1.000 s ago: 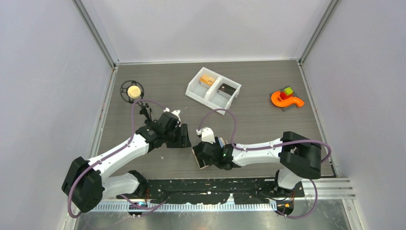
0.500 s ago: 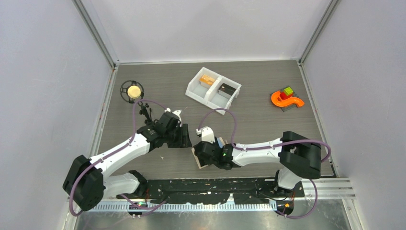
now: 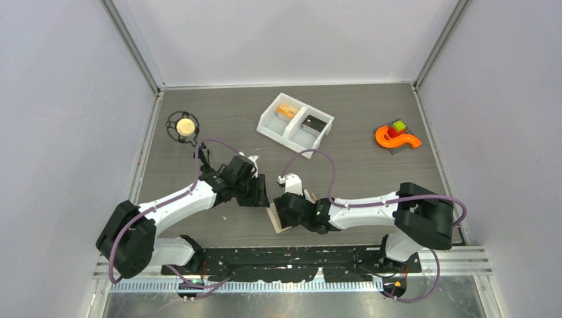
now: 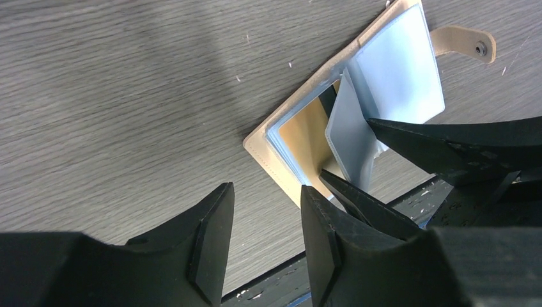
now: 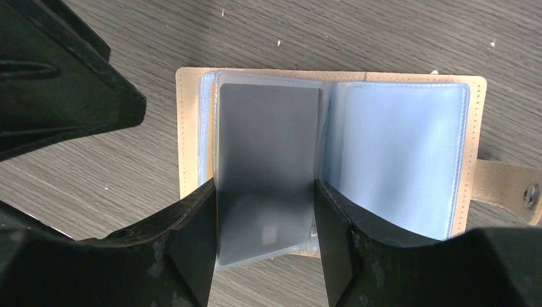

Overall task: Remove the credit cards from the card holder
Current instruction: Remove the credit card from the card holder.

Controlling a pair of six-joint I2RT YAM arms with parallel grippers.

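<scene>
Dark card (image 5: pixel 268 141) between right end effector (image 5: pixel 265 198) fingers, over open card holder (image 5: pixel 402 153).

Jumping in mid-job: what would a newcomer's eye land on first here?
The open card holder at the table's near edge, between both arms. The right pincer clasps a raised sleeve holding a dark card; the left pincer hangs open beside it.

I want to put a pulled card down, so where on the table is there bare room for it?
Bare table lies between the white bin and the orange toy, and between the bin and the ring stand. The near middle is crowded: the left gripper and the right gripper meet at the wallet.
</scene>
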